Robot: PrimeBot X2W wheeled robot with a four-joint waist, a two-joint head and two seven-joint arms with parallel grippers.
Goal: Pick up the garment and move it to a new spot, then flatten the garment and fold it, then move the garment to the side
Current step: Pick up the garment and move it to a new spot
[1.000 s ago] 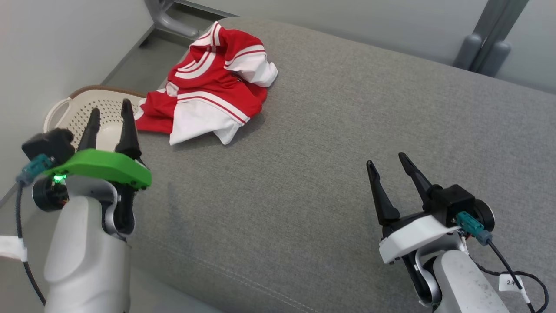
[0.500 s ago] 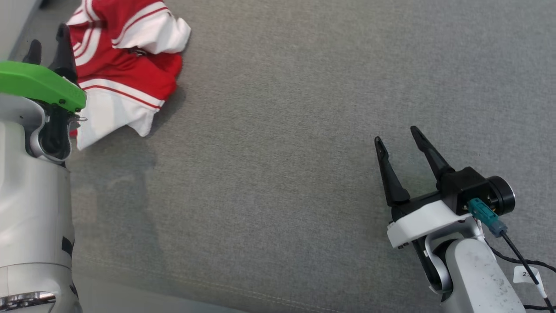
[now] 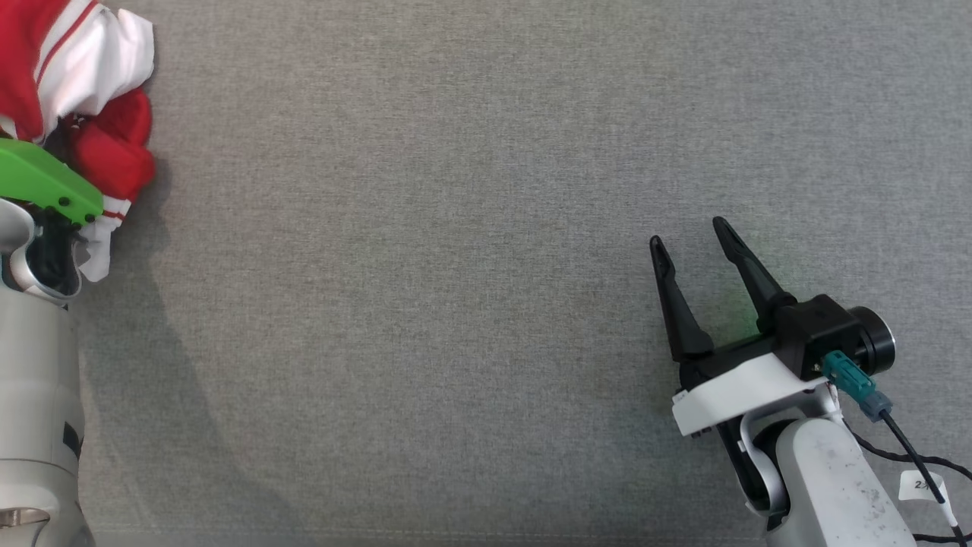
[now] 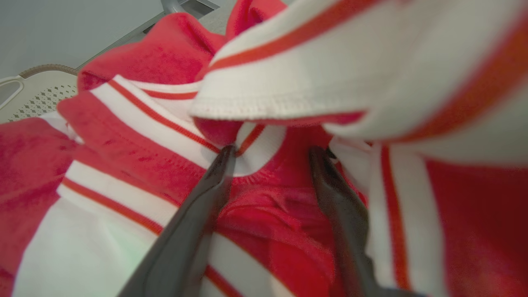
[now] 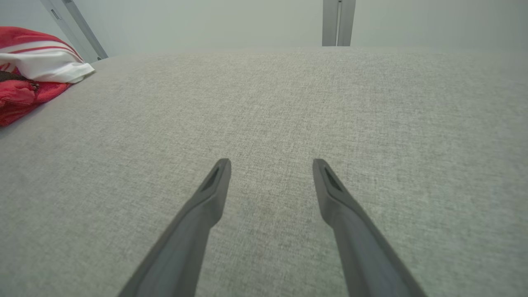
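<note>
Near cream perforated plastic basket (image 4: 37, 97): left gripper (image 4: 273, 149) splayed among folds of crumpled red-and-white fabric garment (image 4: 144, 123); right gripper (image 5: 271, 161) splayed, empty, over grey woven cushion (image 5: 371, 103).

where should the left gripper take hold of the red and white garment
Grip the raised red fold under the white hemmed edge, coming in from the robot's side, angled down. The red and white garment bunches into a ridge there, and the open left gripper straddles it, so closing should gather fabric.
</note>
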